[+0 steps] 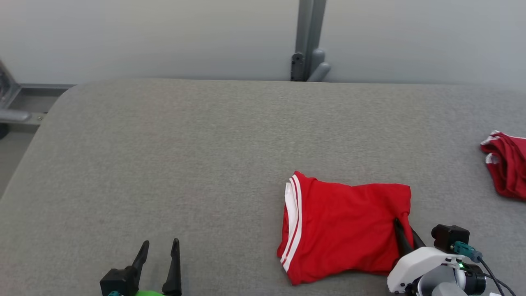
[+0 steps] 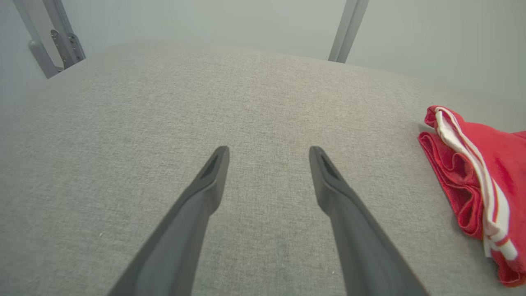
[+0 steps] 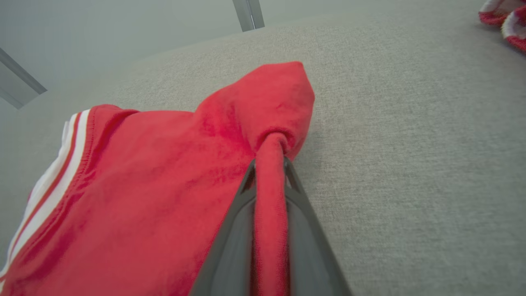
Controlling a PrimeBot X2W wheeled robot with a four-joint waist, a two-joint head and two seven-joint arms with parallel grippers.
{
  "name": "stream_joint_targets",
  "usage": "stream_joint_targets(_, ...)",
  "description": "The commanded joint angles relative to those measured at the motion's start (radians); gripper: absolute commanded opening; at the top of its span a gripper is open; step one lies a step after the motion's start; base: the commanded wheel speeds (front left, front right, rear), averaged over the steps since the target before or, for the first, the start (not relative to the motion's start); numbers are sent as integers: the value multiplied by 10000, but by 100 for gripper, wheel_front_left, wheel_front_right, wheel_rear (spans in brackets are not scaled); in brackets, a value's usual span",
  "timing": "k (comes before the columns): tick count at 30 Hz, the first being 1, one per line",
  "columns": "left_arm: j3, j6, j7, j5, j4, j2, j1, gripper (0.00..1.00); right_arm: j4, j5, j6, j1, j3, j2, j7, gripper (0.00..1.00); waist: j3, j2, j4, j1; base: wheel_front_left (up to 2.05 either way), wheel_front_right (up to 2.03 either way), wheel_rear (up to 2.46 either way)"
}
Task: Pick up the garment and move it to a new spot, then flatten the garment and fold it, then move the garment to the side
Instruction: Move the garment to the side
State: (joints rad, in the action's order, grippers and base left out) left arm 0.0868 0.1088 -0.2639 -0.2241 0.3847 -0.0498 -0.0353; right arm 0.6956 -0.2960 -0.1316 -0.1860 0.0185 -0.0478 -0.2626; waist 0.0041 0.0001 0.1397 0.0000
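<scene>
Two long dark fingers of the right gripper [image 1: 406, 230] are clenched on a pinch of the red garment [image 1: 345, 226], at its right edge, and the cloth there rises in a peak. The garment lies folded on the grey table [image 1: 205, 144], right of the table's middle and near its front edge. Its long axis runs across the table, with the white-striped hem at the left end. The left gripper [image 1: 160, 242] hovers over the table's front left, fingers parted and holding nothing. A second red garment [image 1: 507, 164] lies crumpled at the table's right edge.
</scene>
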Motion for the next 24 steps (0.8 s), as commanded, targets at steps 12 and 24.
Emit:
stream_joint_targets(12, 877, -274, 3, -478, -218, -30, 595, 100, -290, 322, 18, 42, -162, -53, -25, 0, 64, -1, -4321, 0, 0, 0, 0)
stream_joint_targets(24, 1422, -51, 3, -164, -457, -35, 859, 100, -586, 339, 18, -350, 53, -45, -25, 0, 748, -1, -3934, 0, 0, 0, 0)
